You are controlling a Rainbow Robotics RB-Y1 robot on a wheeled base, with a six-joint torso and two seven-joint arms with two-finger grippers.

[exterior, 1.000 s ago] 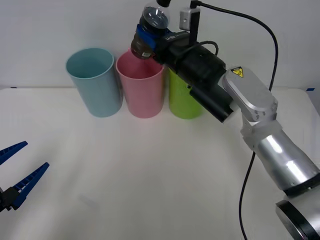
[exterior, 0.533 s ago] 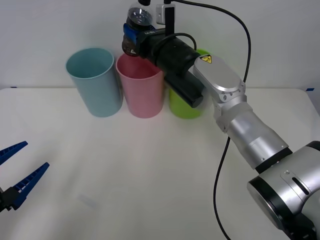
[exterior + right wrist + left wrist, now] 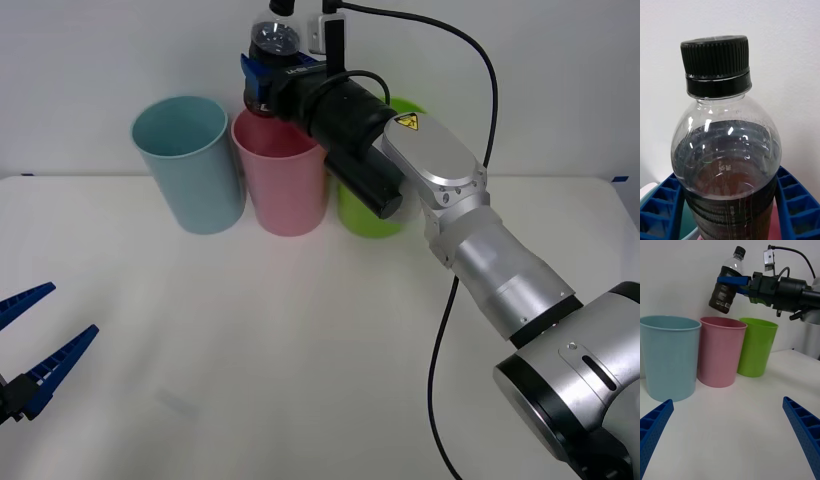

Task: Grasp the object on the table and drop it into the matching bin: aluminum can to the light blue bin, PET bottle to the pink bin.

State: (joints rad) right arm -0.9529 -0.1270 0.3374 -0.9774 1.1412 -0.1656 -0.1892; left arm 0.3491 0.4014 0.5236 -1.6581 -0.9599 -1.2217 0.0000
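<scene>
Blue ribbed fingers of the right gripper (image 3: 262,78) are opening round the PET bottle's body in the front view, releasing it in the air above the far rim of the pink bin (image 3: 283,180), cap tilted up and away. The pink bin stands at the far side of the table (image 3: 300,340) between the light blue bin (image 3: 190,165) on its left and a lime green bin (image 3: 375,210) on its right, the three close together in a row. Against half a second ago the bottle has shifted only slightly and sits a little more upright, and the arm has barely moved; a second ago the gripper was farther right, over the gap between the pink and green bins. The left gripper (image 3: 35,345) waits at the near left edge with its fingers spread, unchanged. From the right wrist, the bottle (image 3: 726,150) stands upright between the two blue fingers (image 3: 793,206), black cap (image 3: 716,65) uppermost, seemingly empty inside. From the left wrist, the bottle (image 3: 727,287) hangs tilted above the pink bin (image 3: 720,350), not touching it, with the right gripper (image 3: 733,279) opening round its middle.
</scene>
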